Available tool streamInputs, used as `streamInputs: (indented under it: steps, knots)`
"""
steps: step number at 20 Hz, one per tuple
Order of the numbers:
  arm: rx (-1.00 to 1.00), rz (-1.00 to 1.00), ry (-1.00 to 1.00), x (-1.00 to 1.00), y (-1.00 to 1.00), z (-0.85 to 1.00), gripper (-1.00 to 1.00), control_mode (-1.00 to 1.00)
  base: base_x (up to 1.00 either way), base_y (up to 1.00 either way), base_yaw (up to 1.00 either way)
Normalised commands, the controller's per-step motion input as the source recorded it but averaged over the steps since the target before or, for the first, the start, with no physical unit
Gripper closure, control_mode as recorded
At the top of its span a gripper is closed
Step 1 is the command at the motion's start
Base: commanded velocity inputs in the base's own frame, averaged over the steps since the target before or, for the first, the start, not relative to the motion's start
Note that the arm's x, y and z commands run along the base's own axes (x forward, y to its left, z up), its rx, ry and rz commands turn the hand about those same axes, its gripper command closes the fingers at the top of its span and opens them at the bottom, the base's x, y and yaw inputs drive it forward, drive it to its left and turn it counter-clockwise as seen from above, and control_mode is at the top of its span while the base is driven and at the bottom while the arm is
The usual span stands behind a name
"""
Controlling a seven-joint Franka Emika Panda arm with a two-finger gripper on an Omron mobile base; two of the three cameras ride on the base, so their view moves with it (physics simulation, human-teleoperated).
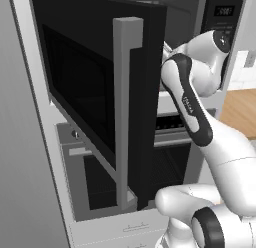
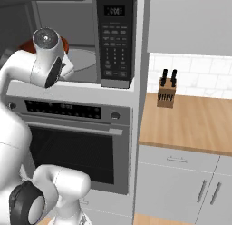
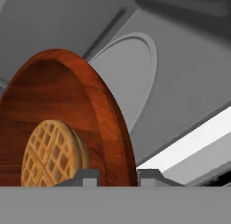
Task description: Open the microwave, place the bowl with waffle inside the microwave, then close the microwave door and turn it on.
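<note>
The microwave stands open. Its black door, with a tall silver handle, is swung out toward the left. My arm reaches into the cavity. The reddish-brown bowl fills the left of the hand view, with a round waffle lying in it. My gripper is shut on the bowl's rim, one fingertip on each side of the rim. Behind the bowl lies the grey round turntable. In the right base view a part of the bowl peeks out from behind my wrist, inside the cavity.
A steel-fronted oven with a horizontal bar handle sits below the microwave. To the right is a wooden counter with a knife block at the tiled wall. The open door blocks the left side of the opening.
</note>
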Motion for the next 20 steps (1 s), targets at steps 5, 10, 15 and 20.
streamInputs:
  steps: [5, 10, 15, 20]
  knots:
    - [0.00, -0.08, 0.08, 0.86, 0.27, 0.00, 1.00, -1.00, 0.00, 0.00, 0.00]
    - [0.00, 0.00, 0.16, 0.89, 0.07, -0.06, 1.00, -1.00, 0.00, 0.00, 0.00]
    - [0.00, 0.00, 0.14, 0.76, 0.08, -0.18, 1.00, -1.00, 0.00, 0.00, 0.00]
    - [0.00, 0.00, 0.02, 0.40, 0.33, -0.40, 1.00, -1.00, 0.00, 0.00, 0.00]
